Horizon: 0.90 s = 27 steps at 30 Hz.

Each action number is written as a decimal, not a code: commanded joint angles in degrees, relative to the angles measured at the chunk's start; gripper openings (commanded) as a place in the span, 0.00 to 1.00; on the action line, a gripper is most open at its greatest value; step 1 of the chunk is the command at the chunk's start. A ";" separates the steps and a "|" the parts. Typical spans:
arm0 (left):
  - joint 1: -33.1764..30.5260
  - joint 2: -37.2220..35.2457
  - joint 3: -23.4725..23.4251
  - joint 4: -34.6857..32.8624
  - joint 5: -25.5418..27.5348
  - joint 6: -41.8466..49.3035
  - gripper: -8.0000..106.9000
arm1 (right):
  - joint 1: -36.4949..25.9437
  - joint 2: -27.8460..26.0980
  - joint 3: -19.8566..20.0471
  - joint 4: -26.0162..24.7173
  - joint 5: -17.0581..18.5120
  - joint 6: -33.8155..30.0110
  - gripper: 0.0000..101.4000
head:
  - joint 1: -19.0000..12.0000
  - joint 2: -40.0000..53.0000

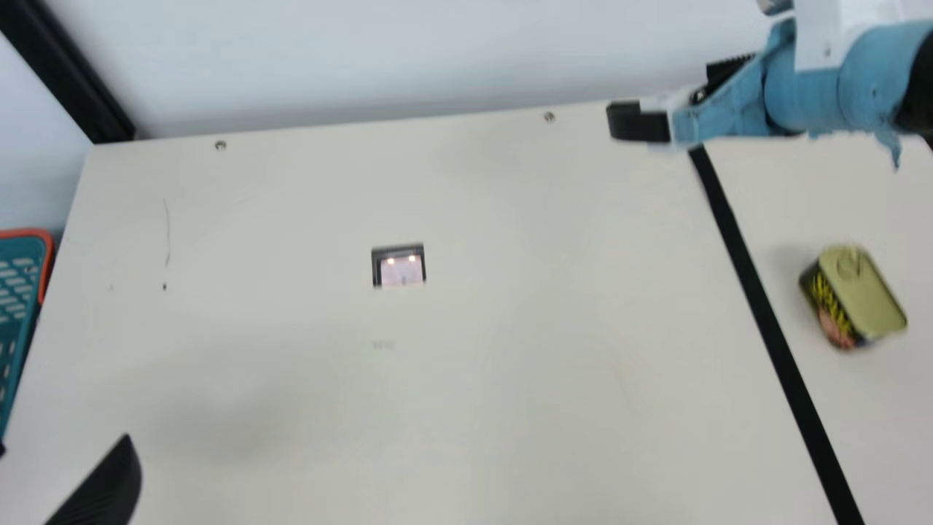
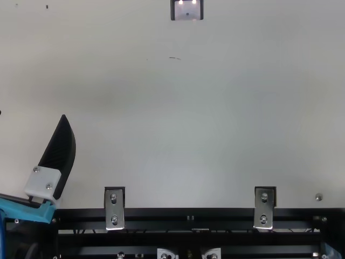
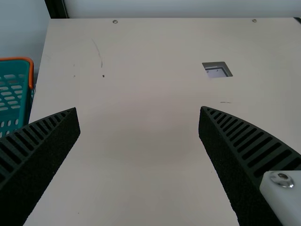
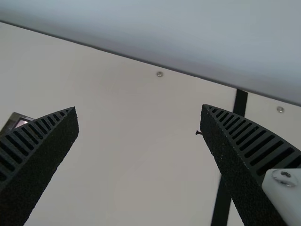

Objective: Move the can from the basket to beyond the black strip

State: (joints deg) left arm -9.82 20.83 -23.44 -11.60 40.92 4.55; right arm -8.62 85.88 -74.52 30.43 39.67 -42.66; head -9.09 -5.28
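The pull-ring can [image 1: 862, 295] rests beyond the black strip [image 1: 758, 313], apparently just where it's wanted. Over the tabletop [image 1: 510, 328], the right gripper [image 4: 139, 107] is spread and empty, presumably since nothing needs holding; the left gripper [image 3: 139, 109], nearer the basket [image 3: 31, 77], is likewise released.

Main view: tabletop [image 1: 510, 379] bright, light even and diffuse, probably from overhead, though the source is hard to tell. Two small glints in the square opening [image 1: 401, 271], mid-frame; same pair at the top view's upper edge. Broad soft shadow lower left; faint shade off upper left of the can [image 1: 864, 292], right of frame, its outline slightly blurred. Black strip [image 1: 758, 299] runs straight, no obvious bending. Both wrist views dimmer, tabletop greyer, fingers [image 3: 254, 150] very dark.
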 commanded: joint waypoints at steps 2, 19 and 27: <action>0.00 0.00 0.00 0.00 0.00 0.00 0.85 | 1.97 -0.04 0.14 0.21 -0.82 0.75 1.00 | -1.35 3.20; 0.00 0.00 0.00 0.00 0.00 0.00 0.85 | 9.50 -3.25 2.63 -1.62 -3.49 5.44 1.00 | 4.59 7.46; 0.00 0.00 0.00 0.00 0.00 0.00 0.85 | 11.51 -5.23 4.12 -3.05 -3.65 7.19 1.00 | 5.14 7.23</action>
State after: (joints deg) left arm -9.82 20.83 -23.44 -11.60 40.92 4.55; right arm 2.89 80.63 -70.40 27.46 35.79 -35.47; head -3.81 2.05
